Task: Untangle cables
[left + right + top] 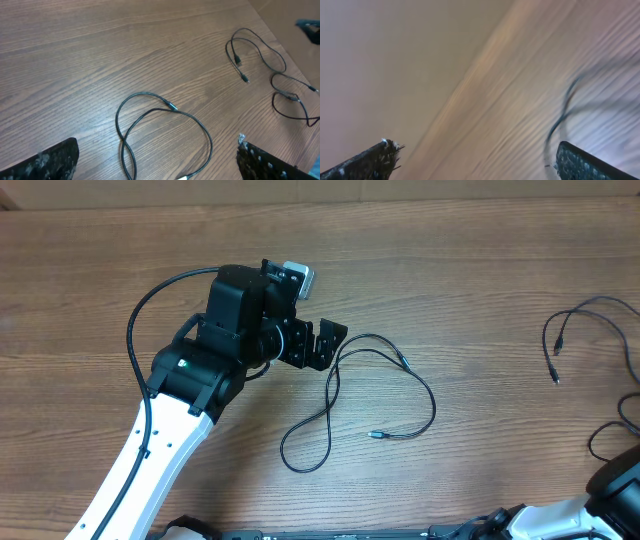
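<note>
Cable loop (403,363) lies centre frame on counter (450,240); second cable (590,301) at right edge. Left pincer (322,345) released, beside loop. Right pincer (475,150) released, empty.

brown wood-grain table (450,280), a dark bluish shape (310,27) near its edge, too small to identify

Even light; right wrist perhaps blurred.
</note>
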Robot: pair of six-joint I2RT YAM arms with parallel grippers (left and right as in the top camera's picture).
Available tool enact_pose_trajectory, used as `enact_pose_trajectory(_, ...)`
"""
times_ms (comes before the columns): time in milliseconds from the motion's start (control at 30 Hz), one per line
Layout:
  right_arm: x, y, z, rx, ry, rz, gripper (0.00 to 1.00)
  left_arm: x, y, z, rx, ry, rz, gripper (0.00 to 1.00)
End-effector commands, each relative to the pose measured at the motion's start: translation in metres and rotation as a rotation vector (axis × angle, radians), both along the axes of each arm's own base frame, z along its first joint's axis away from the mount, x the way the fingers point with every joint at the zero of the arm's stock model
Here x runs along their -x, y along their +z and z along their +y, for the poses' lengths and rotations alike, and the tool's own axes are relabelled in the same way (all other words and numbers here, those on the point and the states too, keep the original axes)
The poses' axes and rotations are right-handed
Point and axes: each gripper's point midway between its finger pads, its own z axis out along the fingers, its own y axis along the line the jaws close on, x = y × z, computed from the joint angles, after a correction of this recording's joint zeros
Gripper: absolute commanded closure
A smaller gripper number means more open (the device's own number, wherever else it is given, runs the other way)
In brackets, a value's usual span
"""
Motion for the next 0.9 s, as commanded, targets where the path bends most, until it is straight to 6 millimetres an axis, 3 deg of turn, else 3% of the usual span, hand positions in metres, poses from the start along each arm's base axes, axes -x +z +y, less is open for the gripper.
enact_pose_trajectory(0,-0.006,0.02,0.055,-0.103,0.165,-0.033,0.0,0.001,0.01,0.001,0.005,0.002,-0.029,0.0)
enact_pose_trajectory(300,-0.008,-0.01,0.163,-0.281,0.357,0.173,0.0,0.001,0.01,0.001,0.004,0.002,-0.029,0.0)
enact_pose_trajectory(600,-0.006,-0.027,0.278,-0.255,0.586,0.323,0.0,0.001,0.01,0.001,0.004,0.002,-0.029,0.0)
enact_pose_trajectory(733,0.007,-0.039,0.33,-0.207,0.681,0.414,0.0,0.001,0.01,0.001,0.004,0.002,-0.029,0.0)
enact_pose_trajectory(867,0.026,-0.049,0.368,-0.177,0.753,0.501,0.0,0.001,0.01,0.001,0.004,0.002,-0.029,0.01)
